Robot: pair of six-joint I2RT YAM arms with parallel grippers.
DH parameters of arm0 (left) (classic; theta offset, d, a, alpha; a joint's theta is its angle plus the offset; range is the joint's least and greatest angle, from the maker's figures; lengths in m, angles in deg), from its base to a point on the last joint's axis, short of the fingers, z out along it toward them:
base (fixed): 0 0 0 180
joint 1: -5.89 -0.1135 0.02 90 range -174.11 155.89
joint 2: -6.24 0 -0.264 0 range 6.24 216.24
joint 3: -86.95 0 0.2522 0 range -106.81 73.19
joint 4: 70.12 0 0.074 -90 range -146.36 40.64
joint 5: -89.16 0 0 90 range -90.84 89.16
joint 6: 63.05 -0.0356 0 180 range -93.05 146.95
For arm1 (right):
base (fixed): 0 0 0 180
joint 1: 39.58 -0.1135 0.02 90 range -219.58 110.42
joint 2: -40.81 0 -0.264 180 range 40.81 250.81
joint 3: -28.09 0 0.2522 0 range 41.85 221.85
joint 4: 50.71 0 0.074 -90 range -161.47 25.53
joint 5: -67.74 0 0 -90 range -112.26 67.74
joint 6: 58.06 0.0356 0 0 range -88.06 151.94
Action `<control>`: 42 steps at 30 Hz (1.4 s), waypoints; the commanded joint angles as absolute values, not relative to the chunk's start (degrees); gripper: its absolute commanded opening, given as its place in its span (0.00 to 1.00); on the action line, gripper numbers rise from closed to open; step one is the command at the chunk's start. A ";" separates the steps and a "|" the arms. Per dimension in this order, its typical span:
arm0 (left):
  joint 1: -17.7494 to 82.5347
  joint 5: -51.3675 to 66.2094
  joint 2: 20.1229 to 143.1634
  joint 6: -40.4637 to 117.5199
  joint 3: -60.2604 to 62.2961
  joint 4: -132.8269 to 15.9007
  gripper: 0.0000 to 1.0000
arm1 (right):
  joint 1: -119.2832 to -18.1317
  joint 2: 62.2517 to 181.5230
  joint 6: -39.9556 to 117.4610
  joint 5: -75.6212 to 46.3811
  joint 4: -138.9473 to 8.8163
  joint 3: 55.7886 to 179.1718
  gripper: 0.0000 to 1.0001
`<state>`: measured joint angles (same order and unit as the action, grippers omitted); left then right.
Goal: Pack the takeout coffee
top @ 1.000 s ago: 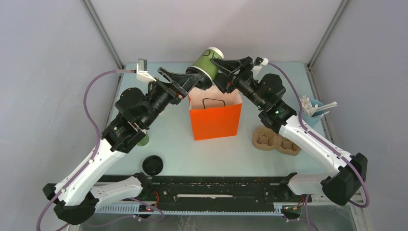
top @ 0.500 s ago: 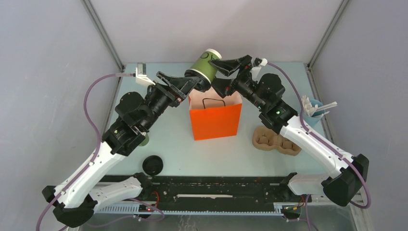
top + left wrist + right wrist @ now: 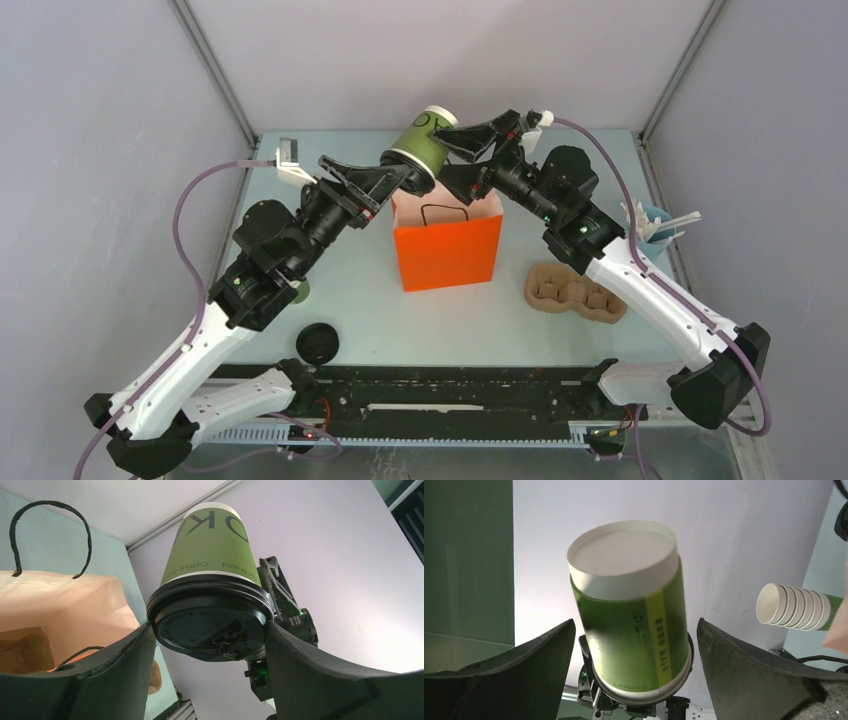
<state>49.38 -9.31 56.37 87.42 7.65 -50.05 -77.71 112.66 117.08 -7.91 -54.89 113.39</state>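
An olive-green coffee cup [image 3: 420, 148] with a black lid [image 3: 210, 630] hangs tilted in the air above the back of the open orange paper bag [image 3: 447, 250]. My left gripper [image 3: 402, 178] is shut on the cup, its fingers [image 3: 125, 655] pressing both sides of the lid rim. My right gripper [image 3: 458, 158] is open. Its fingers [image 3: 539, 655] stand on either side of the cup's body [image 3: 629, 630], apart from it, and the white base [image 3: 621, 560] points toward that camera.
A brown cardboard cup carrier [image 3: 575, 293] lies right of the bag. A loose black lid [image 3: 317, 343] lies at the front left. A green cup [image 3: 297, 292] sits partly under my left arm. A blue holder with stirrers [image 3: 655, 225] stands at the right. Nested lidless cups [image 3: 794, 607] show in the right wrist view.
The cup has shifted slightly left with my left gripper. My right fingers have spread wider and stand off the cup.
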 commanded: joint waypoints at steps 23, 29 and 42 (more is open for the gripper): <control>48.97 -10.48 47.35 71.38 0.14 -29.09 1.00 | -75.25 104.62 117.59 1.47 -66.95 117.02 0.82; 48.96 -5.88 47.17 64.64 -4.59 -18.77 1.00 | -68.90 93.45 128.45 13.19 -81.48 109.58 0.80; 49.16 0.70 46.23 70.59 2.23 -17.90 0.98 | -67.16 85.45 128.60 24.25 -101.85 93.11 0.78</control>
<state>49.22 -3.30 46.79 68.57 -0.57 -18.84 -66.87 83.33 128.93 20.96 -98.82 96.61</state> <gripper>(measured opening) 0.985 0.785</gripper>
